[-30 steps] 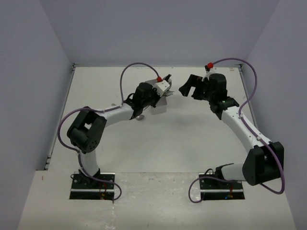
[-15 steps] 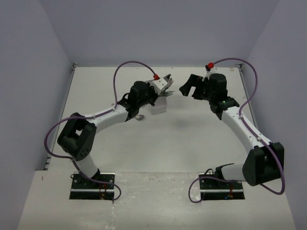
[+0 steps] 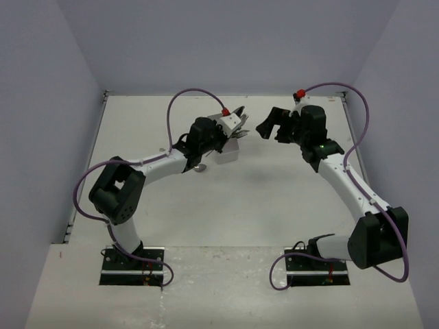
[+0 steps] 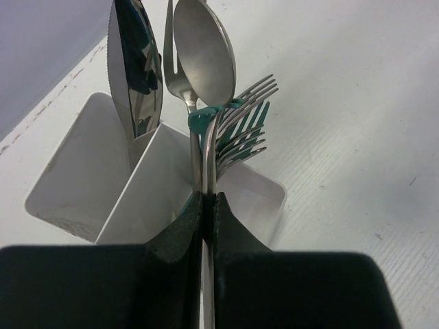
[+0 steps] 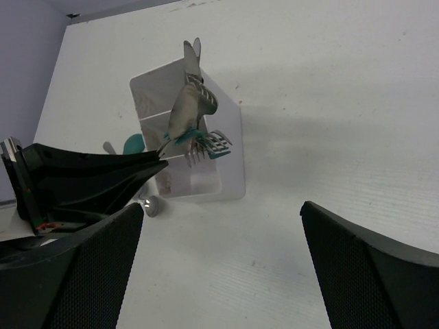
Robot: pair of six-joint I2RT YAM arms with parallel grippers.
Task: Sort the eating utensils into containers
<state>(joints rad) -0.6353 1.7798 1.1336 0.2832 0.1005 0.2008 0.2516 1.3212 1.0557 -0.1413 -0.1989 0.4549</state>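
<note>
The white three-compartment box [image 4: 82, 185] stands on the table, also in the top view [image 3: 226, 155] and the right wrist view [image 5: 230, 147]. A silver knife [image 4: 137, 75] stands in its left compartment. Several silver and teal forks [image 4: 243, 123] stand in its right compartment. My left gripper [image 4: 208, 195] is shut on the handle of a silver spoon [image 4: 202, 55], bowl up, over the box's right part [image 3: 230, 139]. My right gripper [image 5: 223, 205] is open and empty, to the right of the box [image 3: 271, 125].
A silver spoon [image 5: 151, 204] lies on the table just left of the box, also seen from above [image 3: 199, 166]. A teal spoon bowl [image 5: 134, 145] shows behind the left fingers [image 5: 89, 179]. Walls close in the back and sides.
The left arm's elbow swung out to the left and came back. Its gripper stayed at the box, still shut on the spoon. The right arm barely moved.
</note>
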